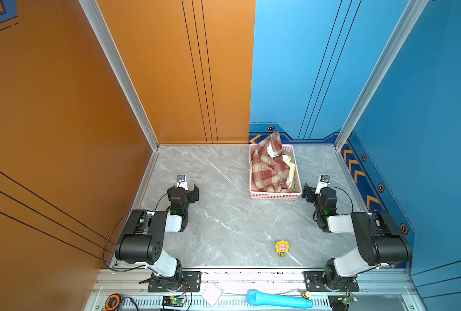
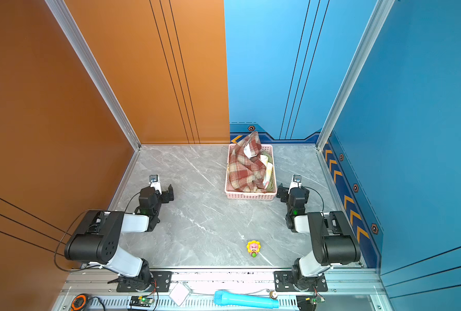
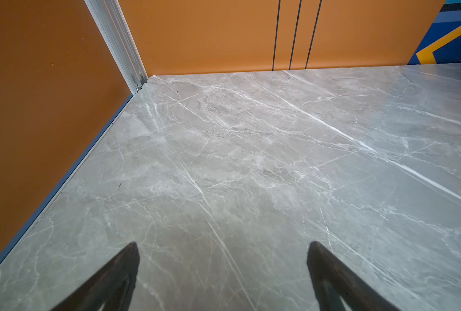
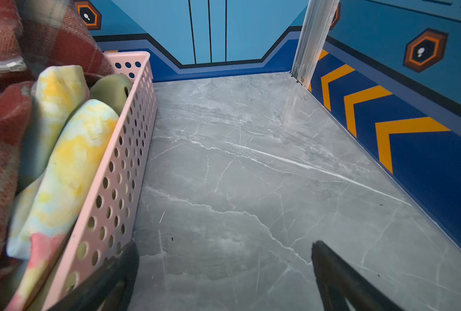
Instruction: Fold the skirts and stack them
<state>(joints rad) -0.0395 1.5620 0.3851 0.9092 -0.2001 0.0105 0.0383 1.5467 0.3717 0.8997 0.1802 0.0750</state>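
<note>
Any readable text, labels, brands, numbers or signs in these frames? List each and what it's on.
No text is readable in any view.
White patch on the plaid skirt: too small to tell whether it bears print.
Orange chevrons and hexagon emblems on the walls: symbols only, no words.

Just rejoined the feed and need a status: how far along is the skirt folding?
Done: nothing yet. The plaid skirt, floral skirt and olive skirt all lie crumpled in the pink basket. In hand: nothing; the left gripper and right gripper are open and empty, the right one beside the basket. Left: take out, fold and stack all three on the table.
</note>
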